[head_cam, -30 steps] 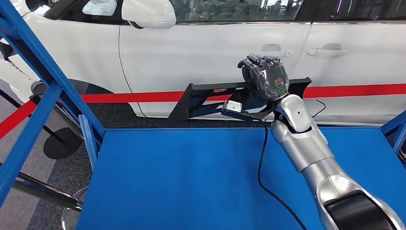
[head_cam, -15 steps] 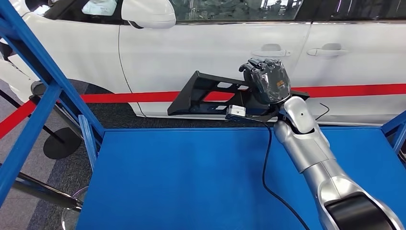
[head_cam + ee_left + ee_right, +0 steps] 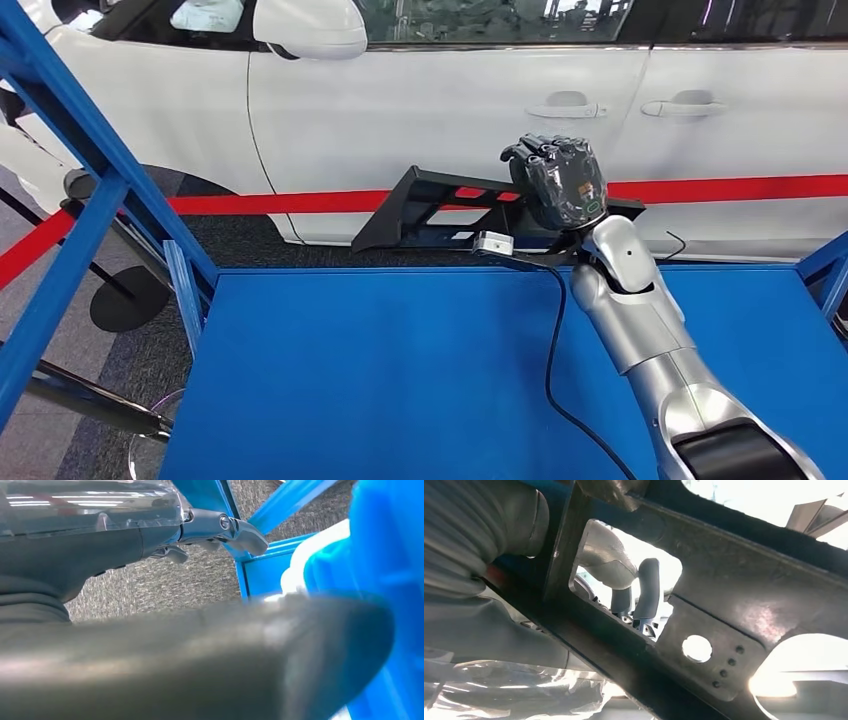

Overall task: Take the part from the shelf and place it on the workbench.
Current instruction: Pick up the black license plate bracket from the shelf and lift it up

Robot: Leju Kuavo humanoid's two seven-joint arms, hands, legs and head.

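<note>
Your right hand (image 3: pixel 556 180) grips the black part (image 3: pixel 430 208), fingers closed around its frame, holding it in the air just past the far edge of the blue counter (image 3: pixel 400 370). The part is tilted and not yet touching the counter. Pickup looks done; what is left is bringing it over the counter, lowering and releasing. The left hand's (image 3: pixel 150 665) state: cannot tell.

White car (image 3: pixel 450 100), red stripe (image 3: pixel 730 187), grey carpet (image 3: pixel 130 345), blue frame (image 3: pixel 90 190)
</note>
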